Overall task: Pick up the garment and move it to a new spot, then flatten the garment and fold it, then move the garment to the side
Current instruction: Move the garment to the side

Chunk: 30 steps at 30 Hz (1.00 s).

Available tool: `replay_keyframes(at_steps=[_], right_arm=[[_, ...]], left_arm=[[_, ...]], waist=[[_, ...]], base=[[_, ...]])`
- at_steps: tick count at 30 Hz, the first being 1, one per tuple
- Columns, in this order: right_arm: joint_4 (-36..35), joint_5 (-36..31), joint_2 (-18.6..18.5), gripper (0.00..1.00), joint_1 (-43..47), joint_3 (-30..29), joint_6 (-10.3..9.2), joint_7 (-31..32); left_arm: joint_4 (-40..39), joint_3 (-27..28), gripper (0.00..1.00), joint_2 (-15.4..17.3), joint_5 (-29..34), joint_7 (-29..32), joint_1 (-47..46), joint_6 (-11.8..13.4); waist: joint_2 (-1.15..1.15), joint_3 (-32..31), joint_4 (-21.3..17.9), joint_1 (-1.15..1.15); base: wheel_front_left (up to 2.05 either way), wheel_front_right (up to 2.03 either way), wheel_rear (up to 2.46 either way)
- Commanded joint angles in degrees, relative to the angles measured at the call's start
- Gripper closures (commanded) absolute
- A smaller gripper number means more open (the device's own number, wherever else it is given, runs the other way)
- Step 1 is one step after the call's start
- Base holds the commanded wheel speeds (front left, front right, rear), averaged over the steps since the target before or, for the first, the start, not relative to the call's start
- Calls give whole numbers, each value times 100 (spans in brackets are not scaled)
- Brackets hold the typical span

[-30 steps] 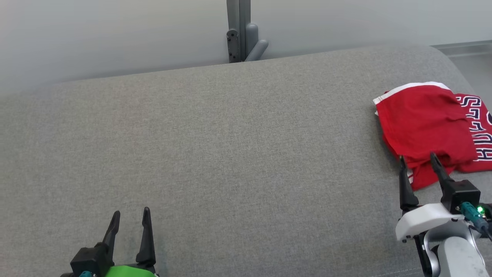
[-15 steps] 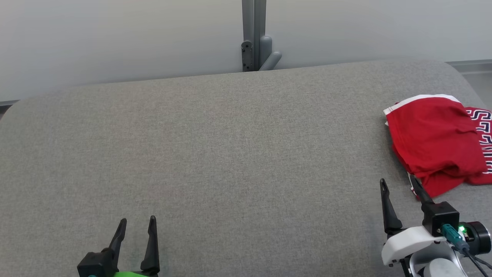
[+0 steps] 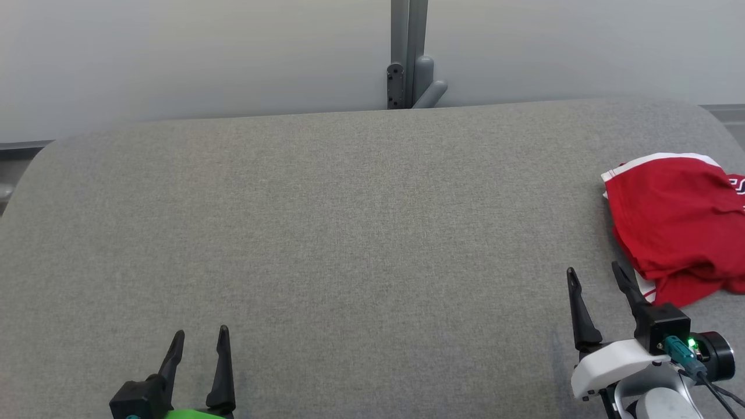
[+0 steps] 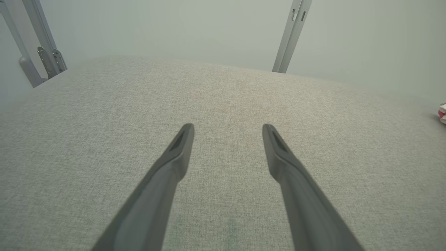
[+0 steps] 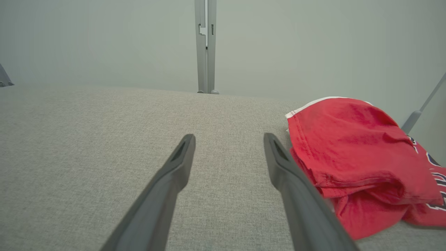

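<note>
Garment [image 3: 678, 224]: red fabric with a white trimmed edge and dark-and-white lettering on its right part, lying in a loose, rumpled heap with several layers folded over one another. Location: far right end of the bench [image 3: 349, 233], cut off by the right edge of the head view. Bench: broad, covered in grey woven cloth, with rounded far corners. Right pincer [image 3: 593, 267]: two long dark fingers spread wide apart, nothing between them, poised near the bench's front right, just left of the garment's near corner. Its outer finger runs alongside the garment's lower left edge; whether it touches the cloth cannot be told. White housing [image 3: 611, 358] sits behind the fingers, with a small green light [image 3: 691, 343] lit on the wrist. Left pincer [image 3: 201, 330]: fingers likewise parted and empty, low at the bench's front left, well apart from the garment, with bare grey cloth under and ahead of it. A green cover [image 3: 186, 414] shows at its base. Background: pale plain wall [image 3: 174, 52] behind the bench, and a grey upright post [image 3: 409, 52] with a bracket standing at the bench's far edge.
</note>
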Motion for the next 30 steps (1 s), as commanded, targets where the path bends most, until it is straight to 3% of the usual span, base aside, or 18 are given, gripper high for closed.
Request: replay_keyframes(at_steps=[1,30], right_arm=[[5,-37,-8,0,-17,-18,-9,-23],[111,35,-7,0,-32,-55,-9,-23]], left_arm=[[13,32,0,15,-15,-12,-10,-9],[-58,27,0,15,-31,-12,46,13]], waist=[[0,-21,15,0],[0,-39,60,0]], base=[[0,0,0],[0,0,0]])
